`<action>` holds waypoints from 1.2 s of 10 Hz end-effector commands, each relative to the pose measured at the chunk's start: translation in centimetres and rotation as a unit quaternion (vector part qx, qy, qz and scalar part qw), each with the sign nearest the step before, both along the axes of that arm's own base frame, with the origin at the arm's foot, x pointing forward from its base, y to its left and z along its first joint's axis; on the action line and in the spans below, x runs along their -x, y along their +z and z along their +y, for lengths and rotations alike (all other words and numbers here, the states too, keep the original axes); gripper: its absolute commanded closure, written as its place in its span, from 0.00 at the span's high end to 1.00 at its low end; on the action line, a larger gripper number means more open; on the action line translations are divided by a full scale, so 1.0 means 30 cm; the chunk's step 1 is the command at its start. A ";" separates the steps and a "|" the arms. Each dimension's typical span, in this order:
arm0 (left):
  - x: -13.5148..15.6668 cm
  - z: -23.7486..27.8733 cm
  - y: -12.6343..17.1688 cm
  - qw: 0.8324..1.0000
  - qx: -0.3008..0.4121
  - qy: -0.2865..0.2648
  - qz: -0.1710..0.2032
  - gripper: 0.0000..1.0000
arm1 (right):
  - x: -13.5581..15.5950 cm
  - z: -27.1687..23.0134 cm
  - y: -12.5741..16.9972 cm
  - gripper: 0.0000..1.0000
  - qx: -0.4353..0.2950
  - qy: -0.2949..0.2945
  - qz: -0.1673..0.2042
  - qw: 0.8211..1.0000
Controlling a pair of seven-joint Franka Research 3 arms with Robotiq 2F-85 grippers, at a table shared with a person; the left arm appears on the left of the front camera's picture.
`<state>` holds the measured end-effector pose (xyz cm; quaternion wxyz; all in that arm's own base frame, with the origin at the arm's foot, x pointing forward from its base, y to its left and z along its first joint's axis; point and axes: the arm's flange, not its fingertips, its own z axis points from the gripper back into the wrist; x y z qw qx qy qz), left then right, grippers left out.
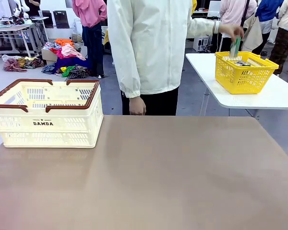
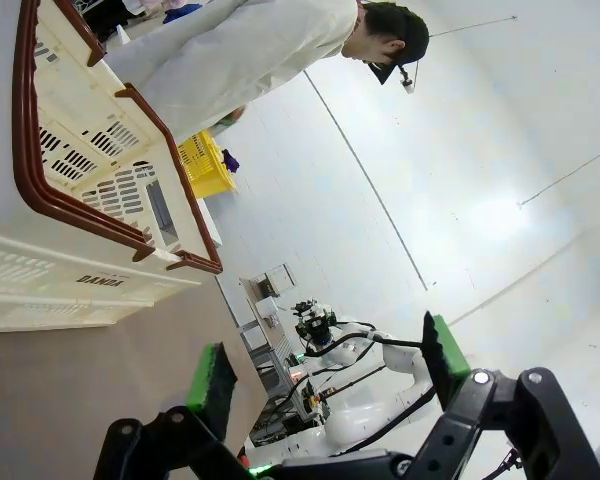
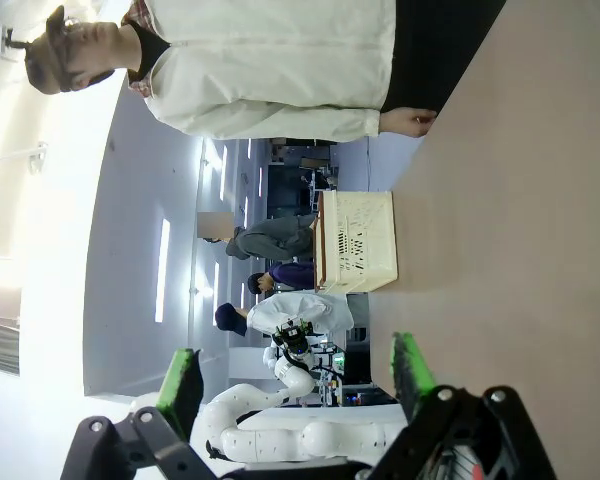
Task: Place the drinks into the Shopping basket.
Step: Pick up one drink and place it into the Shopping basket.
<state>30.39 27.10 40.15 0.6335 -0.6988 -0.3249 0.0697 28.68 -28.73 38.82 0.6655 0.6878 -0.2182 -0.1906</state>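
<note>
- Off the far right of the table [image 1: 158, 172], over a white side table [image 1: 273, 96], the person's hand [image 1: 233, 31] grips a green can [image 1: 235, 49] by its top. The can's long axis is about upright and its lower end is at the rim of the yellow basket [image 1: 237, 79]
- That can lies well apart from both grippers, across the table and to the right. I judge the right arm's side the nearer one, and the can looks out of robot reach until the person brings it over
- Yellow basket: more cans lie inside with silver tops showing; how many I cannot tell
- The cream basket [image 1: 48, 125] stands at the table's far left, on the left arm's side. Its floor is hidden behind the near wall, so I cannot tell whether any can is in it
- Left gripper [image 2: 328, 362]: jaws spread wide, nothing between the green pads, with the cream basket near, ahead and to one side
- Right gripper [image 3: 296, 385]: jaws equally wide and empty, with the cream basket well apart from it across bare tabletop
- The person's other hand [image 1: 137, 106] hangs at the far table edge, holding nothing that I can see
- No can is on the table yet, so the task looks to be at its start; the coming move likely waits on a can being set down or handed over
</note>
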 end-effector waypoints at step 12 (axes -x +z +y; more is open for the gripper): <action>0.009 -0.001 -0.003 1.000 0.005 -0.002 -0.003 1.00 | 0.011 0.000 0.013 1.00 -0.008 0.005 0.008 1.000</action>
